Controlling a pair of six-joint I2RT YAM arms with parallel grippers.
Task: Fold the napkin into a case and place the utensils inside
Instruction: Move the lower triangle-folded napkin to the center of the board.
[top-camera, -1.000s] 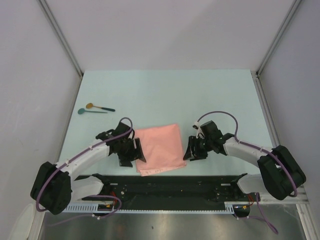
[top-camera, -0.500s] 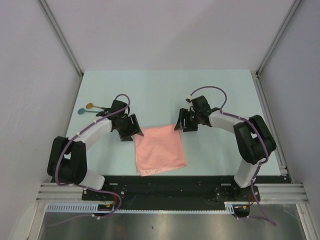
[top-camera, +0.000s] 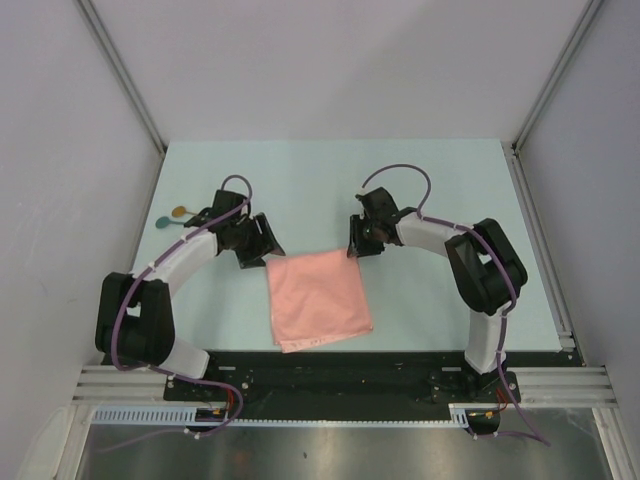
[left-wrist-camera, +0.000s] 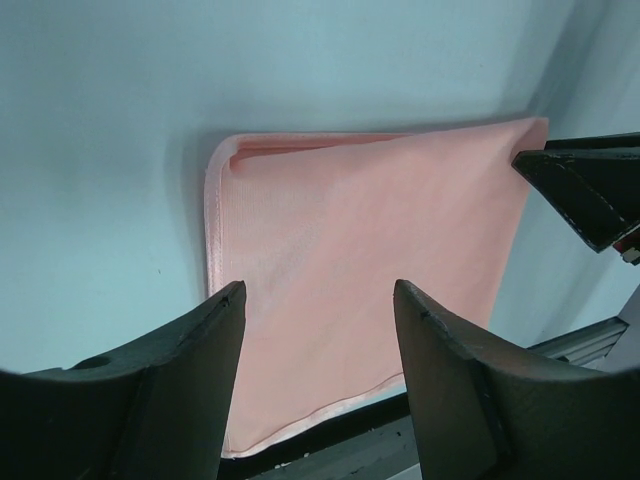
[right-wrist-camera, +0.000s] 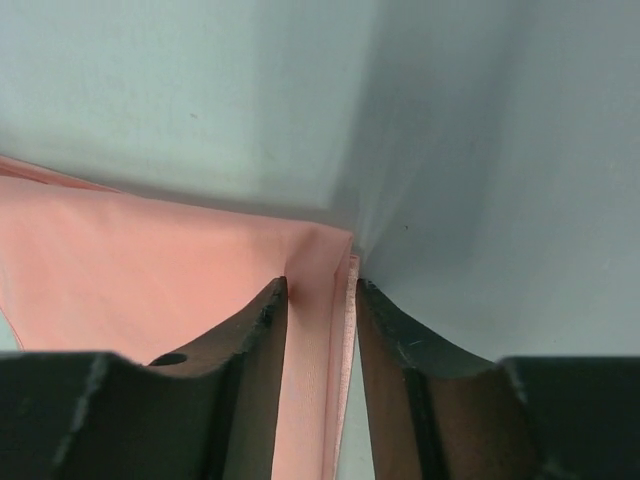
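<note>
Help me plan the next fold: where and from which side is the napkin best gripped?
Probably its far corners, from the far side: the napkin lies flat and folded, so only the layered hemmed corners offer a lip. The right end effector straddles the far-right corner, jaws apart; the left end effector hangs open by the far-left one.
</note>
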